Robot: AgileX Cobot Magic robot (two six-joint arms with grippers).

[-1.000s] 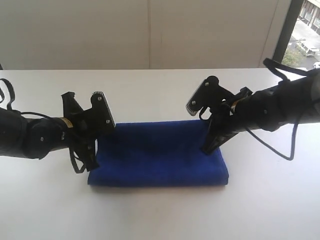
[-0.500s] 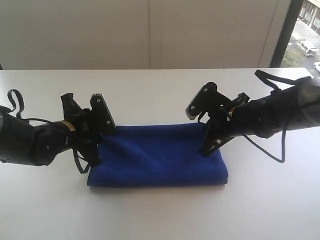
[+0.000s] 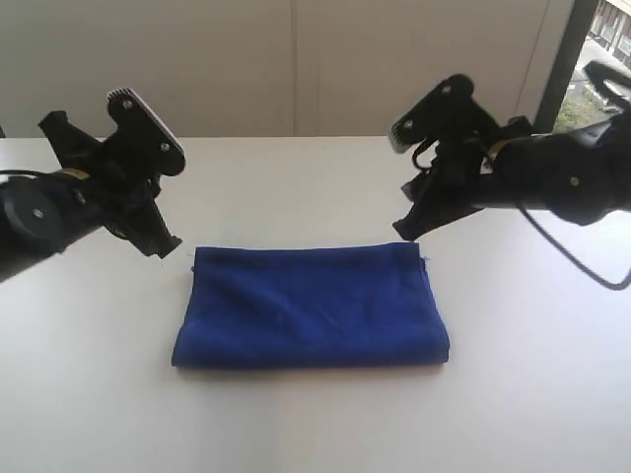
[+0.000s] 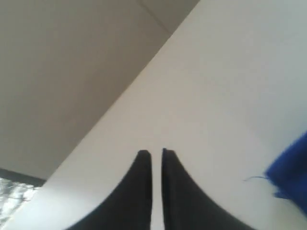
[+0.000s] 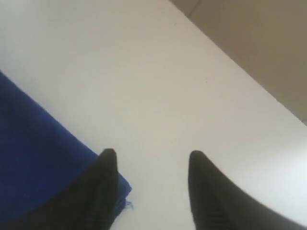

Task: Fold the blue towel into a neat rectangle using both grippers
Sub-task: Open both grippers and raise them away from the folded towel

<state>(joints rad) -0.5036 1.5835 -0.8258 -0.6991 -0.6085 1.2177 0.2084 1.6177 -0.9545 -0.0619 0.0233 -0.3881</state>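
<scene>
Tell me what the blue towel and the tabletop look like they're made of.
The blue towel: soft cloth, matte, with a short fuzzy nap that shades unevenly and a loose thread at a corner; probably microfibre or terry. The tabletop: smooth and white, with a dull even sheen and no grain; possibly laminate or painted board, but the look leaves it open.

Setting: indoor robot test room, lab or office type; cannot tell which. Evidence: bare white worktop [image 3: 315, 429], plain pale panelled wall [image 3: 197, 69] behind it, two black robot arms [image 3: 30, 217] reaching over the worktop. Dark-framed window [image 3: 603, 59] at far right looks down on a street with vehicles.
</scene>
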